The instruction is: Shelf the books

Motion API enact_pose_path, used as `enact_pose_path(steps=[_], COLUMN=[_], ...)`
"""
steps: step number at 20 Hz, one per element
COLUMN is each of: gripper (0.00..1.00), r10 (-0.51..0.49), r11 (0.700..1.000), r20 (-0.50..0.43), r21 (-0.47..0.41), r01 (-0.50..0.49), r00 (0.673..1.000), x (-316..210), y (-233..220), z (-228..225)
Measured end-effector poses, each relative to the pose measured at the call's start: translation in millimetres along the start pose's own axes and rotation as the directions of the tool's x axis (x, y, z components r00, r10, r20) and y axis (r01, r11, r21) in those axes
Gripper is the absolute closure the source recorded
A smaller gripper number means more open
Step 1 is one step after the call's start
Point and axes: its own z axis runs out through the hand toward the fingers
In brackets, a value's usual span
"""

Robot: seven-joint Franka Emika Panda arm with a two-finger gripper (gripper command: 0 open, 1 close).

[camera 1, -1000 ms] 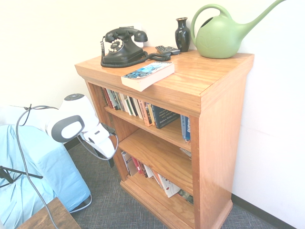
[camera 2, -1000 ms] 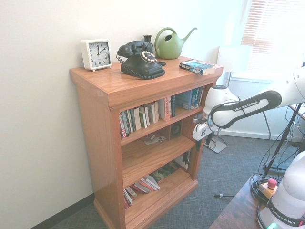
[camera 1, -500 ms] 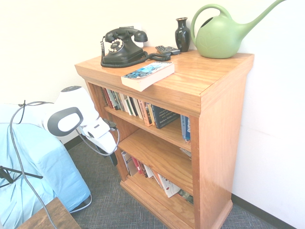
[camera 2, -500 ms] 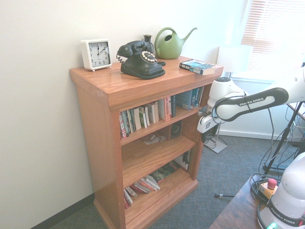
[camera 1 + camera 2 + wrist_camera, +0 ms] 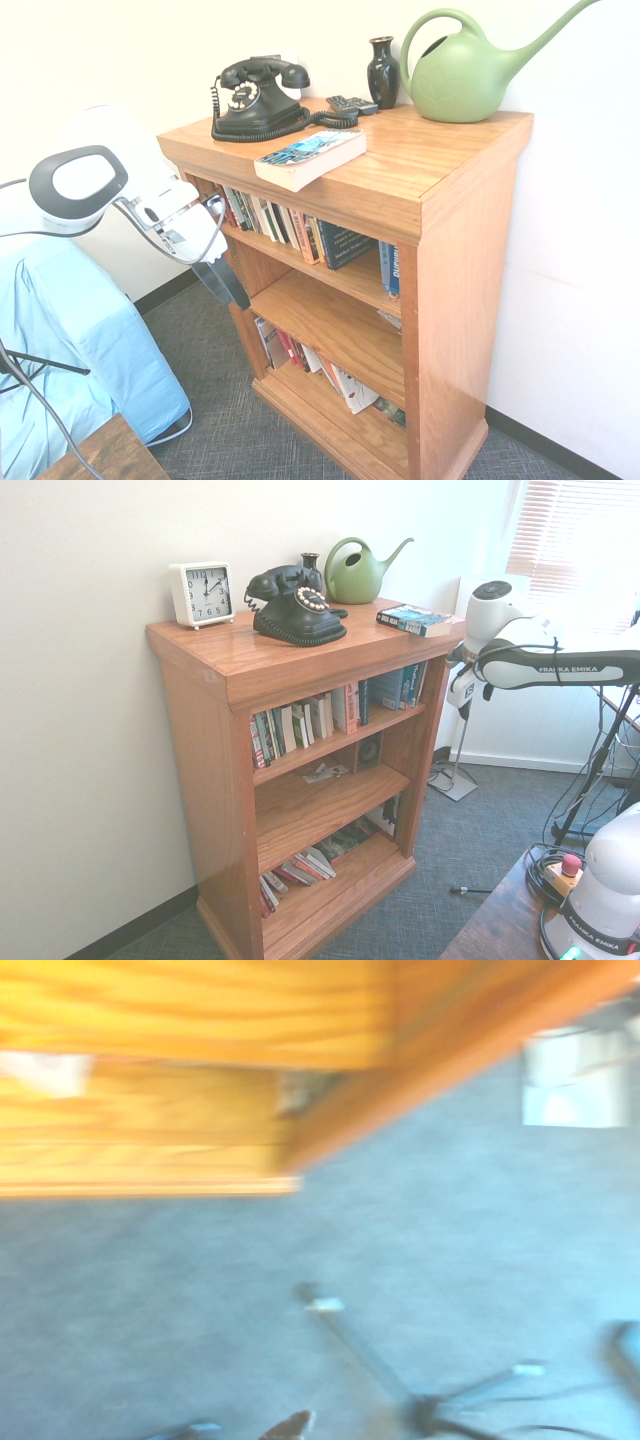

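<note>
The thick book (image 5: 310, 157) with a blue-and-black cover and cream page edges lies flat on top of the wooden bookcase (image 5: 440, 170), near its front edge. In the second exterior view the book (image 5: 415, 619) sits at the top's right corner. My gripper (image 5: 228, 290) hangs beside the bookcase's side panel, level with the upper shelf and below the book. It points down at the floor and is open with nothing in it. From the other side the gripper (image 5: 463, 702) shows just right of the bookcase (image 5: 250, 665). The wrist view is blurred wood and grey carpet.
On the top stand a black telephone (image 5: 255, 100), a dark vase (image 5: 383, 72), a green watering can (image 5: 465, 75), a remote (image 5: 352, 104) and a white clock (image 5: 203, 593). A row of books (image 5: 290, 225) fills the upper shelf. A blue-draped piece (image 5: 70, 350) stands behind the arm.
The arm has risen beside the bookcase, from about middle-shelf height to upper-shelf height, and swung outward. The book on top has not moved.
</note>
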Motion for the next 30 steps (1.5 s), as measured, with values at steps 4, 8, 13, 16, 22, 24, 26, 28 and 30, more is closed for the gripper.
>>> enact_pose_path(steps=[4, 8, 13, 16, 22, 24, 26, 28, 30], gripper=[0.00, 0.00, 0.00, 0.00, 0.00, 0.00, 0.00, 0.00, 0.00], r10=[-0.003, -0.027, -0.096, -0.135, -0.227, -0.257, -0.278, -0.294, -0.305], r11=[0.998, 0.991, 0.965, 0.941, 0.898, 0.884, 0.871, 0.859, 0.848], r20=[-0.095, -0.164, -0.255, -0.282, -0.312, -0.334, -0.351, -0.360, -0.365], r21=[-0.066, -0.137, -0.262, -0.335, -0.433, -0.461, -0.484, -0.506, -0.525], r01=[-0.003, 0.004, 0.027, 0.034, 0.075, 0.081, 0.080, 0.079, 0.076], r00=[0.995, 0.986, 0.962, 0.950, 0.923, 0.907, 0.894, 0.886, 0.879], x=[28.0, 41.7, 47.5, 55.1, 52.9, 52.2, 53.3, 56.0, 59.2], y=[15.6, 4.4, -38.5, -55.5, -92.9, -103.1, -110.8, -116.4, -120.1], z=[-40.4, -85.4, -117.6, -117.2, -95.9, -90.6, -84.0, -75.8, -68.2])
